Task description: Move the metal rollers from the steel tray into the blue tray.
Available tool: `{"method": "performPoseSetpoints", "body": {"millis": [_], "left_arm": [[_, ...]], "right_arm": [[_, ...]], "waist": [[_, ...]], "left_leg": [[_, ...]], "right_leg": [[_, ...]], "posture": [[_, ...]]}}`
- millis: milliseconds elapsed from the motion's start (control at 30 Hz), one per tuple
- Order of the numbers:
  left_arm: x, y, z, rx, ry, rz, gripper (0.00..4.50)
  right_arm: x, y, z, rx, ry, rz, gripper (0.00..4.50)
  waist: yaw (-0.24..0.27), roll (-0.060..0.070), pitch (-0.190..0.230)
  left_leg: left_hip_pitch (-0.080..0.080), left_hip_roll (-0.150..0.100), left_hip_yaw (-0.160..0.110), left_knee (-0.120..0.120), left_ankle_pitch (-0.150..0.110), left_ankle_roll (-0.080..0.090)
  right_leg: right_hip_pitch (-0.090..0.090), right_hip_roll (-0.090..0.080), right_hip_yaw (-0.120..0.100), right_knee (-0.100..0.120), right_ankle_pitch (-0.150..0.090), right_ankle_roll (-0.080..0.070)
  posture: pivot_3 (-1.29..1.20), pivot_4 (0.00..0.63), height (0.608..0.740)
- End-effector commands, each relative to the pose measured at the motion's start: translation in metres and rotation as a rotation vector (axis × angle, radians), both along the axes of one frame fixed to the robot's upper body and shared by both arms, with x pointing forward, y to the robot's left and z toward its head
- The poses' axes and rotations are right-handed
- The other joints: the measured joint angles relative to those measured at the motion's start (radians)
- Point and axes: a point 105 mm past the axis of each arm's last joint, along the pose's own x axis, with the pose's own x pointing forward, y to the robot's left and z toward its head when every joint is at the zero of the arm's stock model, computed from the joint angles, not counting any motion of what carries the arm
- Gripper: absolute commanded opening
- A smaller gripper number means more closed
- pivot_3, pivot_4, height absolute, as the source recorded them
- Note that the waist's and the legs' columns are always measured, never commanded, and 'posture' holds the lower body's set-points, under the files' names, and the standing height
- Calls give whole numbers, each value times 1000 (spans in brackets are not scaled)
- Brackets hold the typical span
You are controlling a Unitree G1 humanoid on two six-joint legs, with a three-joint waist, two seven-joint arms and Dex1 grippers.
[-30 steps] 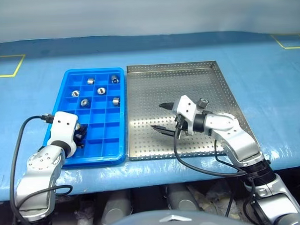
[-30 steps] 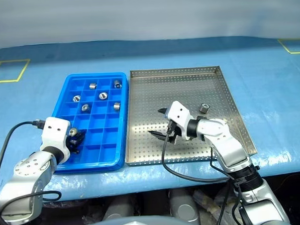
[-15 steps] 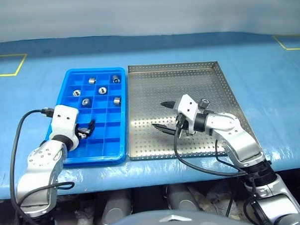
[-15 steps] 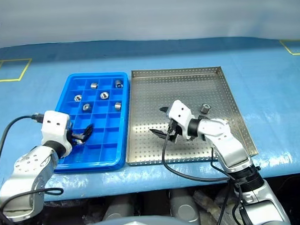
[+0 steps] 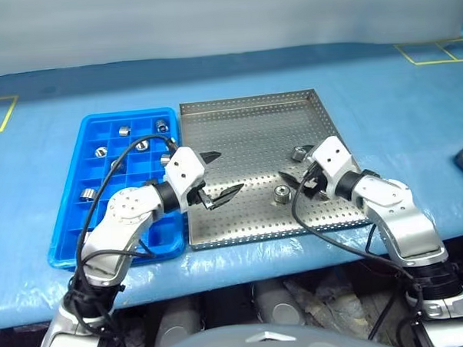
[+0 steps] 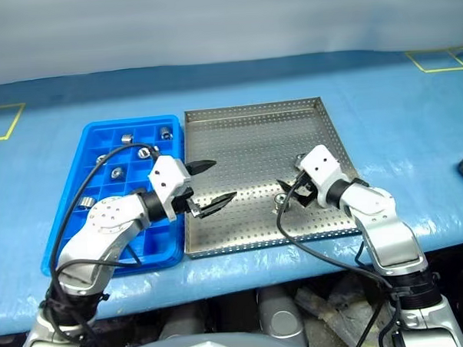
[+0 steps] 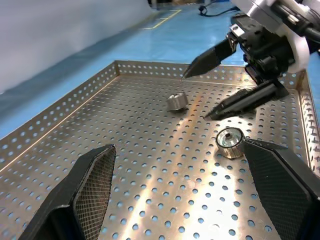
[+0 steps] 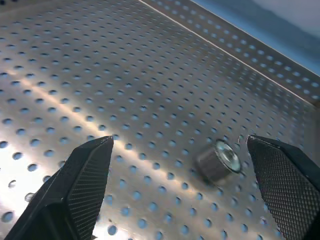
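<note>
The blue tray (image 5: pixel 72 243) lies left of the steel tray (image 5: pixel 237 116), edges nearly touching; 2 metal rollers (image 5: pixel 281 193) rest in the steel tray's right half, others in the blue tray's far compartments.

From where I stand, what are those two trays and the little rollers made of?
The steel tray looks like bare sheet metal: silvery, perforated, glinting. The blue tray seems moulded plastic: uniform bright colour, soft sheen. The rollers, such as this one, appear to be polished metal, shiny silver-grey.
</note>
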Motion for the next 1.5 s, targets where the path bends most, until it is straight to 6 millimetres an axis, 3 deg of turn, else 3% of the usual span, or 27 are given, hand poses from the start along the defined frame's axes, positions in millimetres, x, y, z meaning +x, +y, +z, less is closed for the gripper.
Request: {"method": "performPoseSetpoints", "body": {"millis": [33,100,400,700,967,1233,1500], "left_arm": [[9,-6,10,-18,-84,15,4382],[18,-5,13,-40,-112,69,4382],[7,-13,11,-66,-103,12,4382],[3,-10,6,-43,-95,10,4382],[4,-4,5,-34,-102,43,4382],[6,1,6,-32,-105,71,4426],[1,10,5,-53,-79,101,4426]], "right_arm": [[13,-12,14,91,-60,-163,4500],[18,-11,11,119,-54,-220,4500],[53,11,0,311,9,-271,4500],[77,27,-12,384,77,-263,4500],[86,26,-30,404,148,-305,4500],[84,26,-32,384,143,-314,1998],[76,35,-17,387,95,-230,1816]], "waist": [[-20,0,0],[-38,0,0],[-94,1,0],[-98,1,0],[-87,1,0],[-82,1,0],[-82,1,0]], "left_leg": [[0,0,1,0,0,0],[-1,0,2,0,-1,1],[0,0,5,0,-1,3],[0,0,5,0,-2,4],[0,0,4,0,-3,5],[0,-1,4,0,-3,5],[-1,0,4,0,-3,5]], "right_leg": [[0,0,1,0,0,0],[0,0,3,0,1,1],[-1,0,6,0,3,0],[-2,0,6,-1,5,-3],[-2,-1,5,-1,5,-3],[-2,-1,6,-1,5,-3],[-3,-1,6,0,5,-3]], "posture": [[-271,150,740],[-271,150,740],[-249,150,740],[-211,150,740],[-190,150,740],[-186,150,740],[-188,150,740]]}}
